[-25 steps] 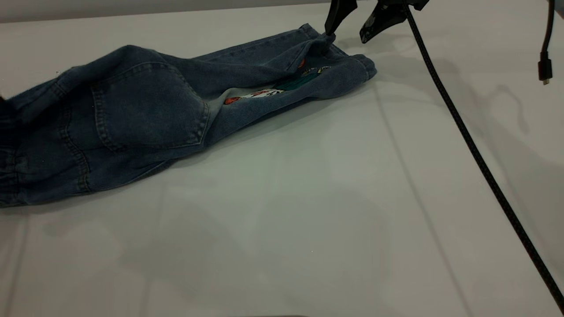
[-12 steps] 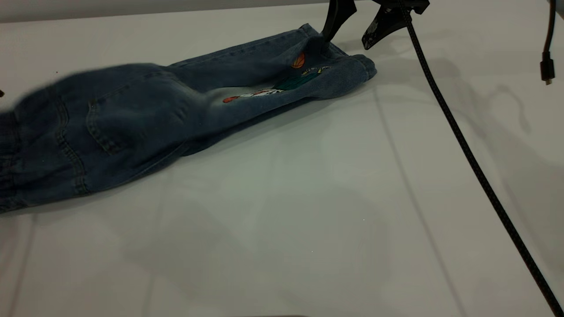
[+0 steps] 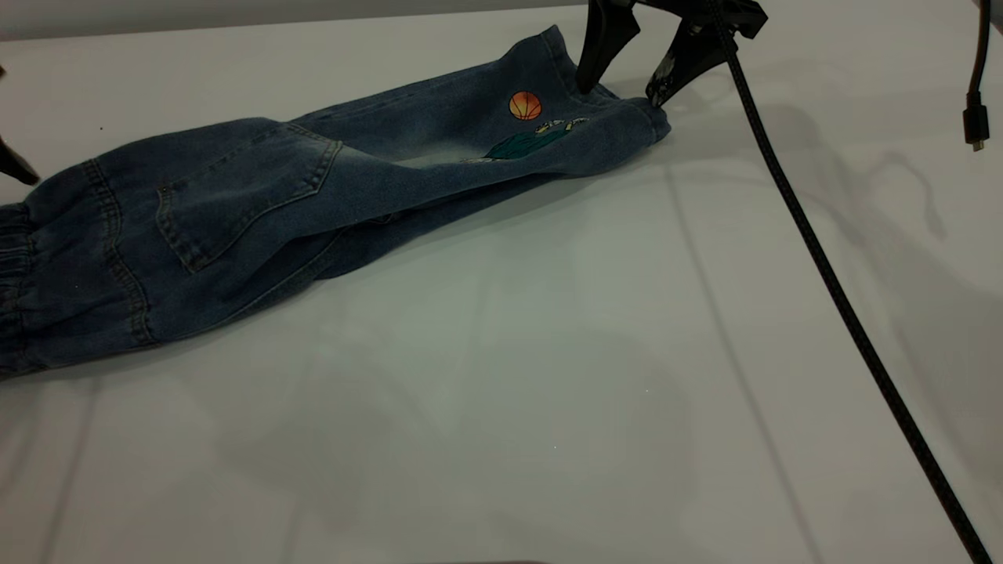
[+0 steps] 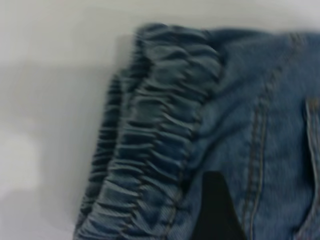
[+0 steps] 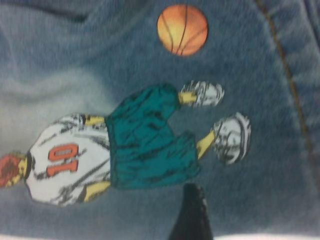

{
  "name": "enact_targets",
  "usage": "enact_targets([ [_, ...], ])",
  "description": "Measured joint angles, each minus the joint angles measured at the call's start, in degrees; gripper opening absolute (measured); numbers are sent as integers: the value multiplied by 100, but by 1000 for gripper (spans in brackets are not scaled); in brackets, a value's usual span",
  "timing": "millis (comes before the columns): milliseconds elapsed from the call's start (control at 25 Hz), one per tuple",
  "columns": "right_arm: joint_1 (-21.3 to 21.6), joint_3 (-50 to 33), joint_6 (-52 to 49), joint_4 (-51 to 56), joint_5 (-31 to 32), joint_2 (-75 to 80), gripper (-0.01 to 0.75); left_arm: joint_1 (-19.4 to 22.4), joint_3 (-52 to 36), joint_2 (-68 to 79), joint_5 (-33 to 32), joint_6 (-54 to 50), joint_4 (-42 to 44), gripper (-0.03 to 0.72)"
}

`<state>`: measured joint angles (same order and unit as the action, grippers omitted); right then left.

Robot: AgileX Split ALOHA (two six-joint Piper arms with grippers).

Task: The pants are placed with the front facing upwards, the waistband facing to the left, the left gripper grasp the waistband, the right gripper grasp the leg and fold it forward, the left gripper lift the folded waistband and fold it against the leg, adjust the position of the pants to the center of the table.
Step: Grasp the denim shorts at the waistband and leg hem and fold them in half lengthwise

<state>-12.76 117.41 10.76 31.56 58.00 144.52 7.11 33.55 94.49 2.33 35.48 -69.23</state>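
**Exterior view first: pants lie long across the table, waistband to the left arm**

Exterior view: the pants (image 3: 258,196) lie back-side up on the table (image 3: 548,392), long axis running from the waistband (image 3: 12,258) at the left edge to the leg (image 3: 548,125) hem at far right. The right gripper (image 3: 623,86) stands spread over that hem, holding nothing. The left gripper (image 3: 14,164) shows only a tip beside the waist end.

Left wrist view: one finger (image 4: 215,210) hovers above the pants just beside the ruffled waistband; I cannot tell its spread.

Right wrist view: a fingertip (image 5: 192,215) hovers near the basketball print (image 5: 182,30).
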Motion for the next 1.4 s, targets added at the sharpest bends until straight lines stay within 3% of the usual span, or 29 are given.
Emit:
enact_targets([
  [120, -47, 0, 37, -5, 179, 0, 507, 392, 0, 0, -654, 492, 12, 444],
  [360, -193, 0, 49, -5, 250, 0, 507, 1820, 0, 0, -2162, 755, 385, 444],
  [480, -212, 0, 55, 12, 250, 0, 507, 2391, 0, 0, -2609, 731, 853, 444],
  [600, -232, 0, 67, 19, 245, 0, 507, 2691, 0, 0, -2706, 560, 1218, 444],
  [920, -330, 0, 155, 117, 212, 0, 507, 2772, 52, 250, -2465, 433, 1690, 507],
  [1400, -330, 0, 234, 142, 200, 0, 507, 2772, 1086, 1760, -3470, 235, 1708, 512],
])
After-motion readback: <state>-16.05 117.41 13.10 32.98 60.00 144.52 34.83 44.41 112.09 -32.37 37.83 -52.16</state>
